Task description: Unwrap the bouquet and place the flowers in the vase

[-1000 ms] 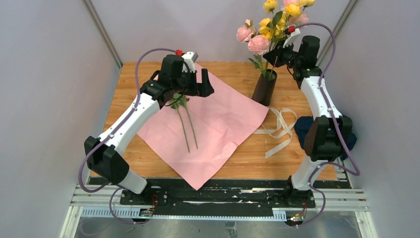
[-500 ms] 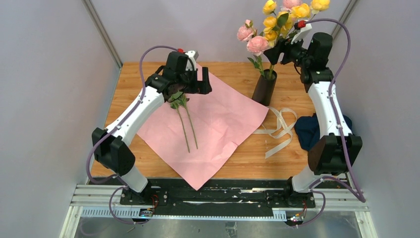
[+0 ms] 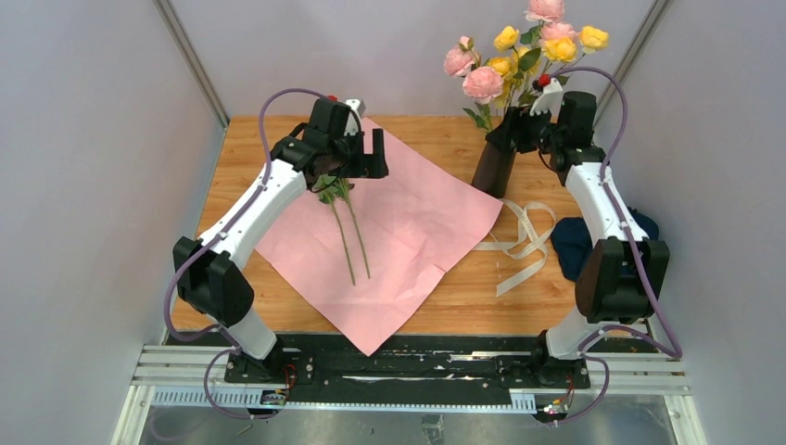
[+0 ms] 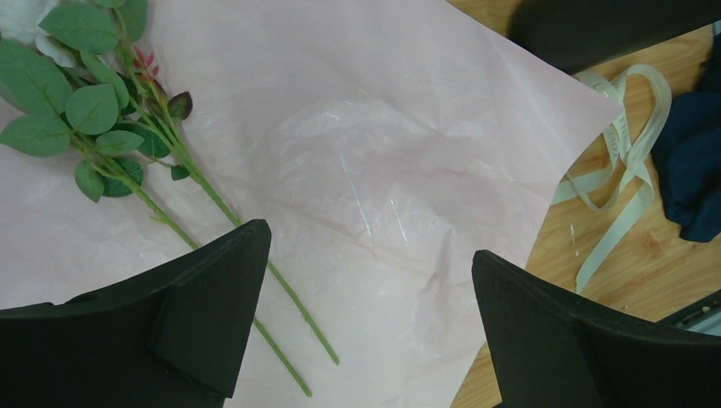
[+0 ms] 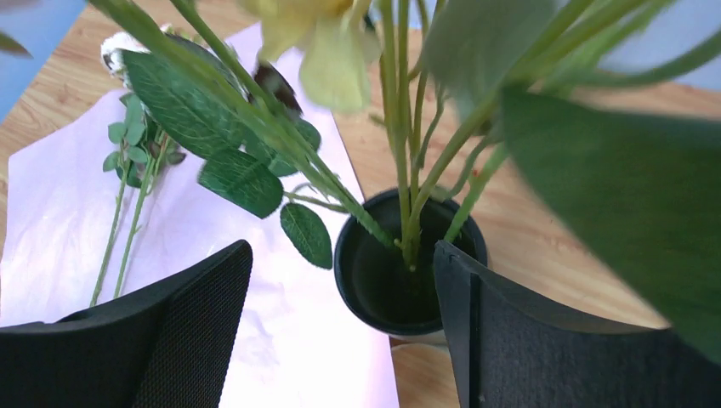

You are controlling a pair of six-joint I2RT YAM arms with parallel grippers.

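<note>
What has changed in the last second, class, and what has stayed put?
The right gripper opened, letting go of the flowers, which sank lower into the vase, and it dropped toward its mouth. The left gripper stayed open above the two stems on the pink paper.

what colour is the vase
Black, plain and matte, with no pattern. The vase shows best in the right wrist view, seen from above.

Black vase, pink and yellow flowers, pink paper.
</note>
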